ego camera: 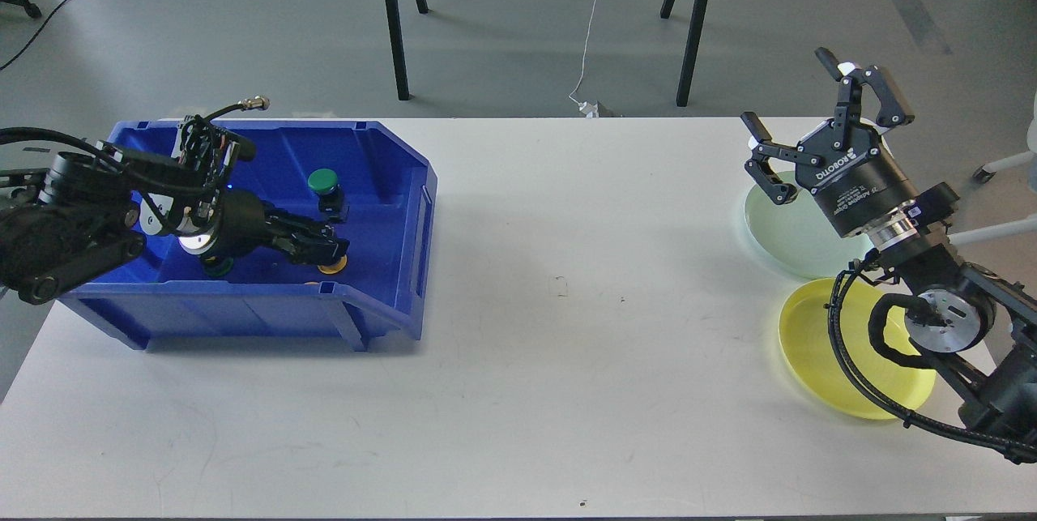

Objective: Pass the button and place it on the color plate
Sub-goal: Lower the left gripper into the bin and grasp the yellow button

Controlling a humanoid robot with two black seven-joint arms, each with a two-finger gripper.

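My left gripper [330, 249] reaches low into the blue bin [389, 181]. Its dark fingers are drawn together on a yellow button [331, 266], whose cap shows just below the fingertips. A green button [324, 180] stands upright behind it in the bin. Another green button [215, 266] shows partly under my left wrist. My right gripper [798, 128] is open and empty, held in the air over the pale green plate [782, 233]. The yellow plate [810, 359] lies in front of that plate, partly hidden by my right arm.
The bin stands at the table's left, its open front facing right. The two plates lie at the right edge of the white table [551, 343]. Black stand legs [393, 27] rise behind the table's far edge.
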